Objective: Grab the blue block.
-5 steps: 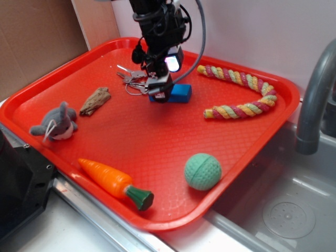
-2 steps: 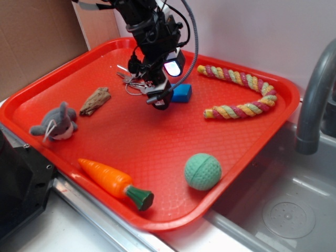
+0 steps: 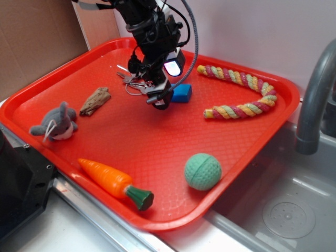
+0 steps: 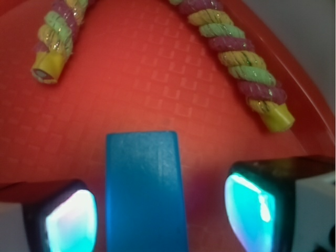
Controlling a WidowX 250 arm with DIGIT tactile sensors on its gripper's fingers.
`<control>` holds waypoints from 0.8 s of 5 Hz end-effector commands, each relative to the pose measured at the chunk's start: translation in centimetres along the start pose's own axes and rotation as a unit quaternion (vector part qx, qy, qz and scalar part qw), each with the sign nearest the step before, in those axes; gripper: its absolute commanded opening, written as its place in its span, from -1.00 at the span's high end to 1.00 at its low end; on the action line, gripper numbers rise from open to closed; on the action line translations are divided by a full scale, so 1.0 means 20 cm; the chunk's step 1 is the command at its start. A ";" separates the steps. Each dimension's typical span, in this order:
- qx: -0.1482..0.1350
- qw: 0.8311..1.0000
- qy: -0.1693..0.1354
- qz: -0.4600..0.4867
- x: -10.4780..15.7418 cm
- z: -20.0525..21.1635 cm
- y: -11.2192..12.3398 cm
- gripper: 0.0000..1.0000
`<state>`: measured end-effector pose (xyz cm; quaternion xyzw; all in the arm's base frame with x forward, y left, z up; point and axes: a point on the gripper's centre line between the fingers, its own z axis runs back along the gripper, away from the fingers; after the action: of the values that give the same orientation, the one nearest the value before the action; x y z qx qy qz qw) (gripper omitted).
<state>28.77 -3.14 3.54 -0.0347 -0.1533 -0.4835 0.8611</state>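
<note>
Tool [image 4: 160,210] unmoved, blue block [image 4: 146,189] half hidden

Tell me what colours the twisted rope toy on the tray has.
Pink, green and yellow strands; the rope toy shows whole in the exterior view.

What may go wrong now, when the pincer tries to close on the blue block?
1. In the wrist view the blue block sits nearer one finger pad than the other pad. The open pincer might push the block sideways before it clamps.
2. The keys lie close beside the pincer on the tray. A finger may catch them.
3. The block looks smooth, so it could perhaps slip out of a shallow grip.
</note>
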 end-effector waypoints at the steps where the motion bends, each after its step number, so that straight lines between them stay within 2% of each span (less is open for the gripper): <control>1: -0.007 1.000 0.023 -0.019 0.13 0.06 -0.14 -1.00; 2: -0.021 0.998 0.061 0.014 0.13 -0.02 -0.12 -0.16; 3: -0.030 0.995 0.092 0.029 0.12 -0.12 -0.06 -0.18; 4: -0.027 0.995 0.091 0.026 0.10 -0.13 -0.03 -1.00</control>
<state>30.34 -4.60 1.67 -0.0223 -0.0618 -0.4585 0.8863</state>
